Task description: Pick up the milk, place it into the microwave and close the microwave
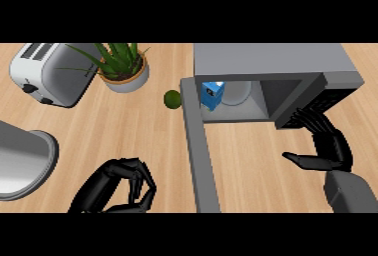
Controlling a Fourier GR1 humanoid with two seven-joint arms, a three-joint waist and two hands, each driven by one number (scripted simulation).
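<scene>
counter (251, 150): pale wood with fine grain, matt
microwave (266, 57): plain grey shell, smooth and matt
toaster (48, 72): silvery, brushed-looking metal with a soft sheen
milk (212, 95): blue carton, smooth faces
plant pot (127, 84): smooth pale grey, matt
left hand (122, 185): black, smooth, faint gloss
right hand (328, 150): same black, faintly glossy finish

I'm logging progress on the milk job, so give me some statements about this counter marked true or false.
The blue milk carton is inside the grey microwave. True.
The microwave's grey door is shut. False: the door stands open.
The black right hand holds the carton. False: that hand is open, at the microwave's front.
A small round green fruit lies left of the microwave. True.
The black left hand is curled, holding nothing. True.
</scene>
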